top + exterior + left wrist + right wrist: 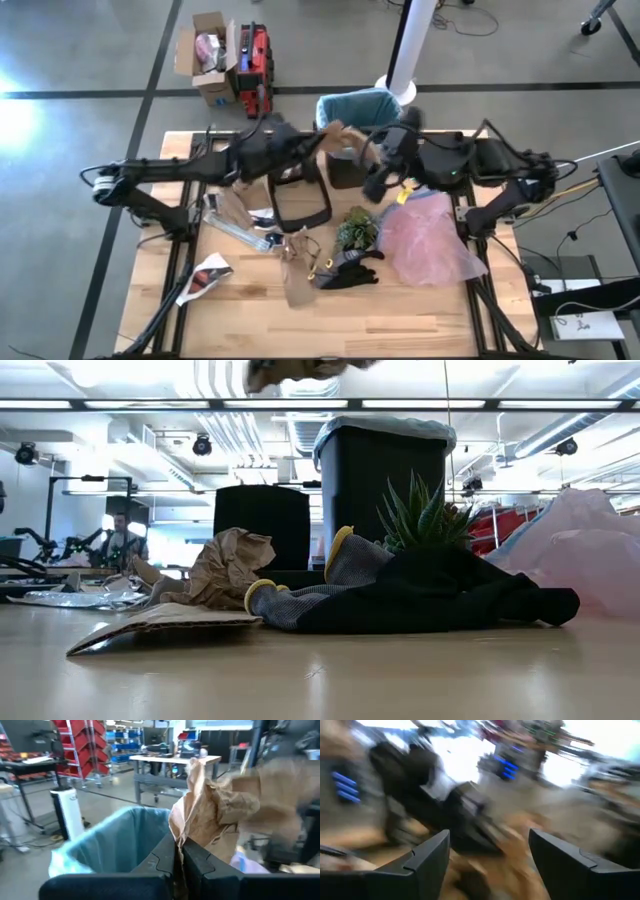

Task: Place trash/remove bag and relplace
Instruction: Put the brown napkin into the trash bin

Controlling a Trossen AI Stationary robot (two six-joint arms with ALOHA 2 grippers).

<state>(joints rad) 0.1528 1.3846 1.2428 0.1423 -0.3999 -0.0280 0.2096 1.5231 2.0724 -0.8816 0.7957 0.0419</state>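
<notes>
High view: two arms met over the table's far edge, beside one bin (352, 108) lined with the teal bag (375, 97).
Left gripper (325, 138): clenched on one crumpled brown paper (337, 132), held in the air just beside the bin's rim; in the left wrist view the fingers (192, 860) pressed together on the paper (210, 815), with the bag (115, 840) open just beyond.
Right gripper (487, 855): released, jaws wide apart and holding nothing; it hung near the bin, on the right arm (440, 160).
Bag: one, teal, lining the bin, its edge folded over the rim (385, 428).
Trash on the table: at least three brown paper pieces (230, 205), (297, 270), one white-and-red wrapper (205, 278); exact count unclear.
Pink bag (430, 235): one, lying on the table's right side.
Gloves (345, 270): two, black and yellow, near the middle.
Plant (357, 228): one green tuft, just beside the gloves.
Black frame (298, 203): one, lying open near the centre.
Low view: one person (120, 540) sat far off in the room.
</notes>
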